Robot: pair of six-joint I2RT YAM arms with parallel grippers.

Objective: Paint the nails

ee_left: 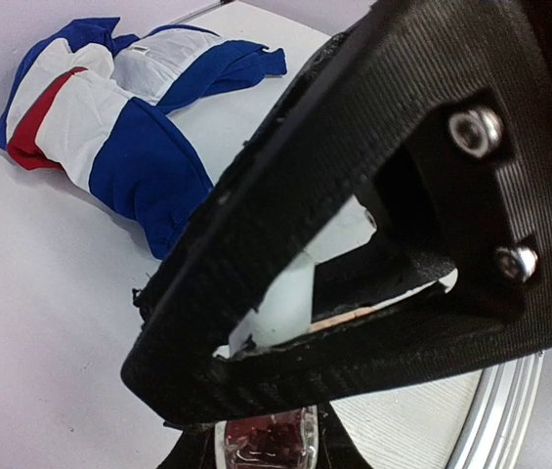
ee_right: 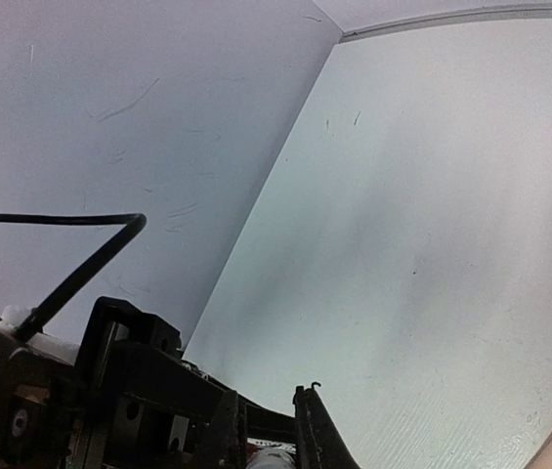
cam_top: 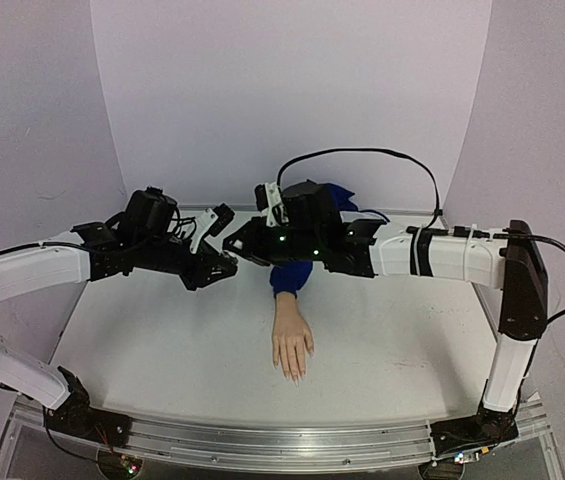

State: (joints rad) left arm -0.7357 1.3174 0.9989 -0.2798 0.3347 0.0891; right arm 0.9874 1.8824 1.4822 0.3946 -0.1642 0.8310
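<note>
The mannequin hand lies palm down mid-table, its blue sleeve toward the back. The nails are tiny at the fingertips, and I cannot make out their colour. Above and behind the hand the two grippers meet tip to tip. My left gripper is shut on the dark-red polish bottle. My right gripper is shut on the bottle's white cap. In the left wrist view, the right gripper's black fingers fill most of the frame.
The blue, white and red sleeve lies bunched toward the back wall. The table's metal front rail runs along the near edge. The left arm's black body shows close beside the right gripper. Pale walls enclose the table on three sides.
</note>
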